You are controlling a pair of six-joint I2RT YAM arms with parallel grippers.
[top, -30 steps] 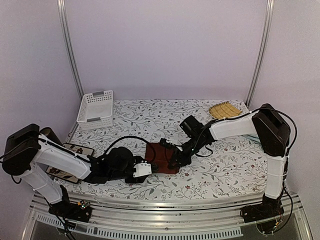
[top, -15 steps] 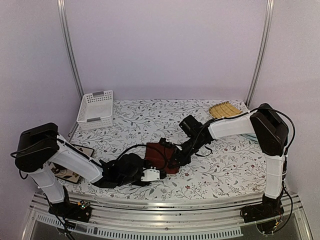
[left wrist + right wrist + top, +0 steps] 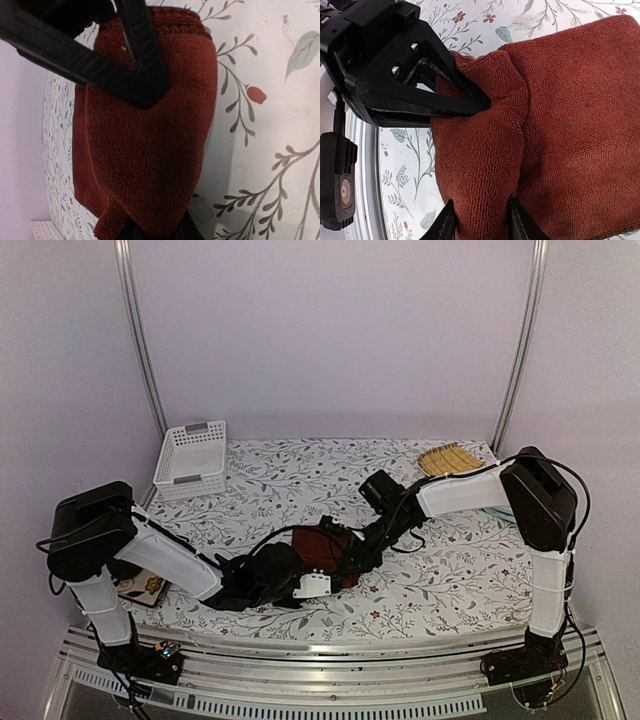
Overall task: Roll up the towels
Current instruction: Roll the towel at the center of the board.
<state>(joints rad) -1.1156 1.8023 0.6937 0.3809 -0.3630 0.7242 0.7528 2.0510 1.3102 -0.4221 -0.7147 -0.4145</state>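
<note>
The left gripper [image 3: 152,165] and right gripper [image 3: 482,160] both pinch the raised near fold of the dark rust-red terry towel [image 3: 322,538] mid-way across the floral-print table [image 3: 450,580], the fold running left-to-right and flat cloth lying beyond.

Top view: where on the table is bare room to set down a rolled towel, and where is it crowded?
Bare room: the back strip between white basket and yellow mat; the near right patch between right arm and table edge. Crowded: centre front, where left hand and right hand grip the red towel.
</note>
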